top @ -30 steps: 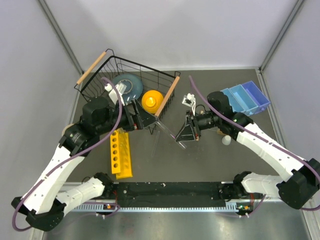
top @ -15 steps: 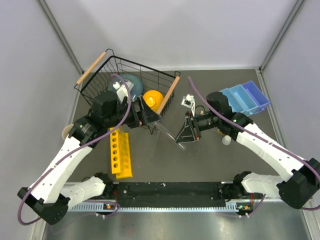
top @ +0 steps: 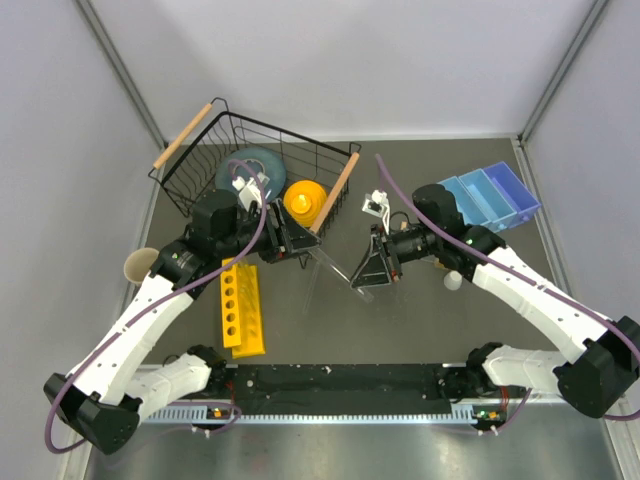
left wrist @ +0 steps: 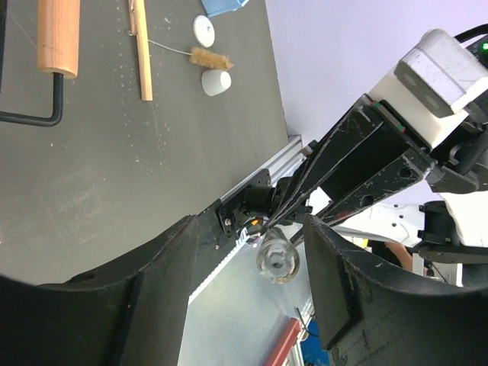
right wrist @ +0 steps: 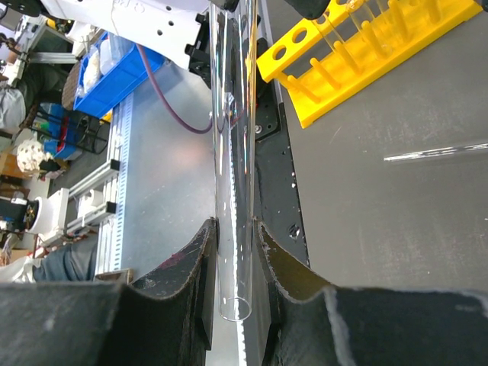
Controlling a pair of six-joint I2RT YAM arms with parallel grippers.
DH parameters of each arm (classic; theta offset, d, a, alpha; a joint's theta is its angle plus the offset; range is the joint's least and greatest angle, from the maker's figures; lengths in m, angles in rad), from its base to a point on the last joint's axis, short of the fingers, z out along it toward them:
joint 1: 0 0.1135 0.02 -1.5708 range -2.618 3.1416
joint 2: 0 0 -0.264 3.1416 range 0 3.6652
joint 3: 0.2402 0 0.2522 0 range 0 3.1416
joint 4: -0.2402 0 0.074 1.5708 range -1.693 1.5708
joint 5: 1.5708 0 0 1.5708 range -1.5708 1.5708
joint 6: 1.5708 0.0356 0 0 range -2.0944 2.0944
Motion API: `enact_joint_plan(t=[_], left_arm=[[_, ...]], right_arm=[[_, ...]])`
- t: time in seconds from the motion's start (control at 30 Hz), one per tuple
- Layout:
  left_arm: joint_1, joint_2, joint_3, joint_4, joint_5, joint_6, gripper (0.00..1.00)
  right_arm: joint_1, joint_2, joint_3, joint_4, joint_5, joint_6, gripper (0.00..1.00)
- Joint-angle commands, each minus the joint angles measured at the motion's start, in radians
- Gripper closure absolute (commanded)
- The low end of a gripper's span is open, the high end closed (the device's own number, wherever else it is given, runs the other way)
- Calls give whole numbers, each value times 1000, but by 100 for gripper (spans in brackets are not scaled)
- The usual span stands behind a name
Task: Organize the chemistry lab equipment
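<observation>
Tube (top: 335, 265) is off the table, slanted, right of the rack (top: 240, 305), and spans the 2 grippers.
Right gripper (top: 362, 280) is clenched on the tube. In the right wrist view both fingers (right wrist: 204, 267) press its sides, and the open end pokes out past them.
Left gripper (top: 305, 248) is released. In the left wrist view the tube's far end (left wrist: 276, 259) sits between the spread fingers (left wrist: 328, 305), touching neither.
A spare tube (right wrist: 435, 151) lies flat on the table just right of the rack.
Stick (left wrist: 141, 49), brush (left wrist: 210, 57) and 2 white pieces (left wrist: 203, 30) lie together on the table, well right of the rack and beyond the right gripper.
Basket (top: 250, 150) stands on the far side of the rack.
</observation>
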Motion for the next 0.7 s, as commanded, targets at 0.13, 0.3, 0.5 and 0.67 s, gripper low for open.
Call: enact_joint_plan(t=[0.13, 0.3, 0.5, 0.67], left_arm=[[17, -23, -46, 180, 86, -64, 48], [17, -29, -69, 218, 126, -73, 69], [20, -64, -82, 217, 129, -59, 96], [22, -149, -85, 106, 60, 0, 99]], right_arm=[[24, 7, 26, 21, -20, -37, 87], [24, 10, 26, 20, -15, -40, 87], [24, 13, 26, 12, -6, -58, 85], [21, 9, 41, -37, 6, -142, 57]])
